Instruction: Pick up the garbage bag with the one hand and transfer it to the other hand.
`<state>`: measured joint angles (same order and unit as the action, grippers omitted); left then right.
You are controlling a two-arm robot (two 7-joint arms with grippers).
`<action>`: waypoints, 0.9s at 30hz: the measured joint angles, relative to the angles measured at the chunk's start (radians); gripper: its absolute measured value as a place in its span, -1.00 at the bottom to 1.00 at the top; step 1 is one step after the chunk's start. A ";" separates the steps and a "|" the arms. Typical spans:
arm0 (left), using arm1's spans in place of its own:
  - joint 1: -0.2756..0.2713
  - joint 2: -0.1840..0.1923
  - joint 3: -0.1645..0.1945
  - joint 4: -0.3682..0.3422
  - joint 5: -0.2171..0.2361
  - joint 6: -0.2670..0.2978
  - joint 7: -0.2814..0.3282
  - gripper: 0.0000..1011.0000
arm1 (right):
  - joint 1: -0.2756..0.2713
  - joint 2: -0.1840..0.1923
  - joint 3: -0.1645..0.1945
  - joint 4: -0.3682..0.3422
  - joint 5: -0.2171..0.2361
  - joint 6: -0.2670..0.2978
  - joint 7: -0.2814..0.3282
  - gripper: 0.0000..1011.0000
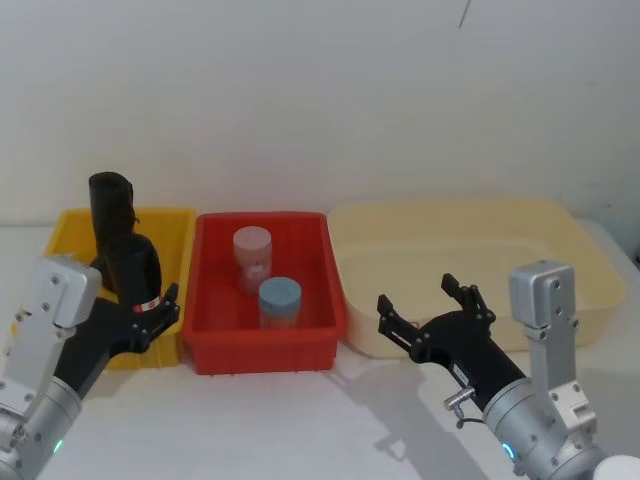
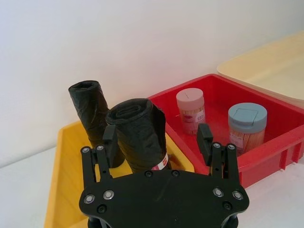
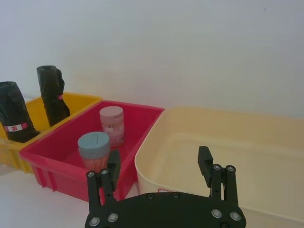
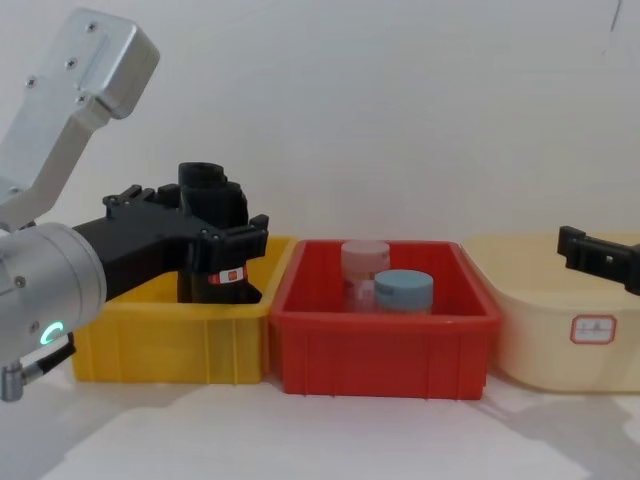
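Left tool [image 2: 157, 137] is released, w/ fingers [image 2: 205, 140] short of garbage bag [image 2: 137, 128], upright in yellow bin [image 2: 59, 161]. Right tool [image 1: 420, 298] released too, near cream tub [image 1: 560, 225].

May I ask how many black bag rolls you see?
2. The garbage bag stands beyond the left gripper's open fingers; the second black roll stands behind it, nearer the wall. Right gripper hovers by the cream tub.

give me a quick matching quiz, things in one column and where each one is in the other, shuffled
Things:
1. garbage bag
2. blue-lidded jar
3. right hand

Places:
A. in the red bin
B. open, by the near side of the cream tub
C. standing in the yellow bin

Pairs: 1-C, 2-A, 3-B
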<state>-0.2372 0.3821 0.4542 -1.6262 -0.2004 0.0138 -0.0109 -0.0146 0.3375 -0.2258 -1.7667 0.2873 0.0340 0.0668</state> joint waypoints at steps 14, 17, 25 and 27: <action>0.000 0.000 0.000 0.000 0.000 0.000 0.000 0.98 | 0.000 0.000 0.000 0.000 0.000 0.000 0.000 0.98; 0.000 0.000 0.000 0.000 0.000 0.000 0.000 0.98 | 0.000 0.000 0.000 0.000 0.000 0.000 0.000 0.98; 0.001 0.000 0.000 -0.002 0.002 0.000 0.000 0.98 | 0.000 0.000 0.000 0.000 0.000 0.000 0.000 0.98; 0.005 -0.001 -0.001 -0.006 0.005 0.000 0.004 0.98 | 0.000 0.000 0.000 0.000 0.000 0.000 0.000 0.98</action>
<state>-0.2325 0.3815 0.4531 -1.6323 -0.1952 0.0138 -0.0074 -0.0147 0.3375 -0.2258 -1.7668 0.2873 0.0340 0.0668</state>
